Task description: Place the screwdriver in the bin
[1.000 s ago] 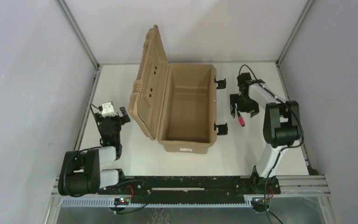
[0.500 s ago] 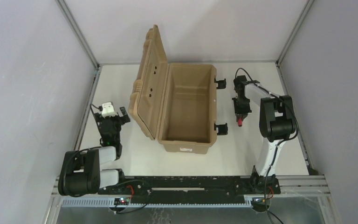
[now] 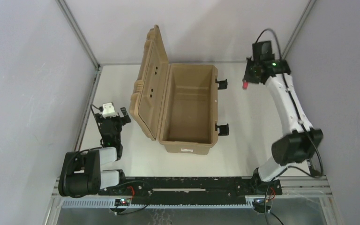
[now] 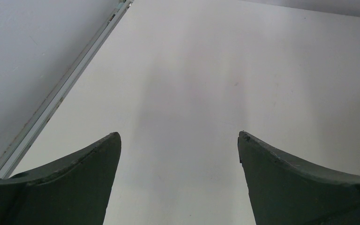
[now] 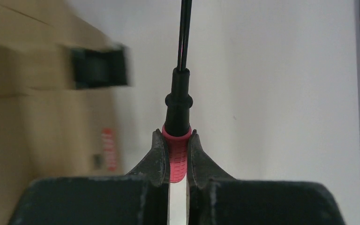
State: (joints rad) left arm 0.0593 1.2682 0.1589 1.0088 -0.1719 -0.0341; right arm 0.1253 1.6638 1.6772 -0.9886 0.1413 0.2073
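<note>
The screwdriver (image 5: 177, 157) has a red handle pinched between the fingers of my right gripper (image 5: 177, 140), and its black shaft points up out of the top of the right wrist view. From above, the right gripper (image 3: 248, 80) hangs raised at the far right, with the red handle (image 3: 245, 86) showing below it, to the right of the bin's far latch (image 3: 221, 84). The tan bin (image 3: 166, 140) stands open in the middle, its lid (image 3: 149, 84) tipped up to the left. My left gripper (image 4: 179, 136) is open over bare table, left of the bin (image 3: 114, 118).
Two black latches hang off the bin's right side, the near one (image 3: 222, 129) by its front corner. Grey walls and metal rails (image 3: 90, 98) close in the white table (image 3: 258, 136). A blurred latch (image 5: 101, 67) and the bin's wall (image 5: 23, 122) lie left of the held tool.
My right gripper shut on the screwdriver where it lay right of the bin, then lifted it up and towards the far right corner. The left arm has not moved.
</note>
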